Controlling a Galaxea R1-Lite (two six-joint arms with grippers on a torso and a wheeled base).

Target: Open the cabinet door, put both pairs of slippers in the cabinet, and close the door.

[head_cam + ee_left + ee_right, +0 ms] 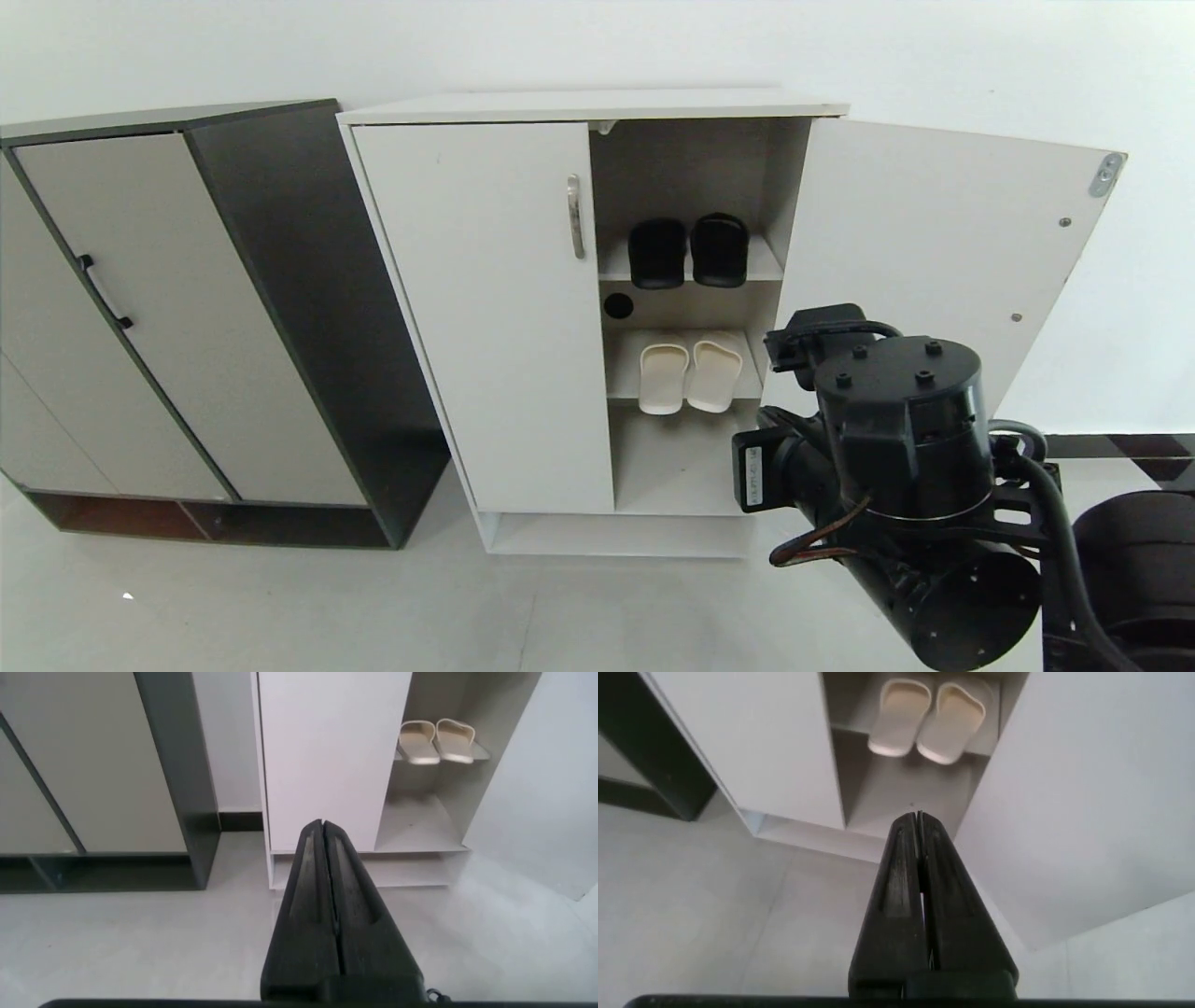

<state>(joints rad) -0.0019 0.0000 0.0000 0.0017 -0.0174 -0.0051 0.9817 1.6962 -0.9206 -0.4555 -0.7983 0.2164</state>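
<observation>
Two grippers are empty, each with its fingers pressed flat together. The right gripper (919,821) hangs low over the pale floor (710,905), and the left gripper (323,826) hangs over the same floor farther from the opening.

Just beyond the right gripper's tip, and to its right, stands the open door (1102,793) of the white cabinet (597,105), swung wide on its hinges. This gripper is the nearer of the two to that panel. It probably sits there because shutting the door looks like the one step left. Fingers held together would also make a blunt pusher for the door's face, though the pictures show no contact yet.

Straight ahead of the right gripper is the bottom compartment (677,462), which holds nothing. On the shelf above it the white slippers (689,375) lie side by side, toes inward and heels toward the gripper. One shelf higher and farther off, the black slippers (688,252) sit the same way, reaching slightly over the shelf edge. Both pairs look clear of the door's swing, so nothing should catch.

Ahead of the left gripper the closed door (485,317) with its metal handle (575,217) covers the cabinet's other half. Farther to that gripper's left stands a dark cabinet (280,280), doors shut, apart from the task.
</observation>
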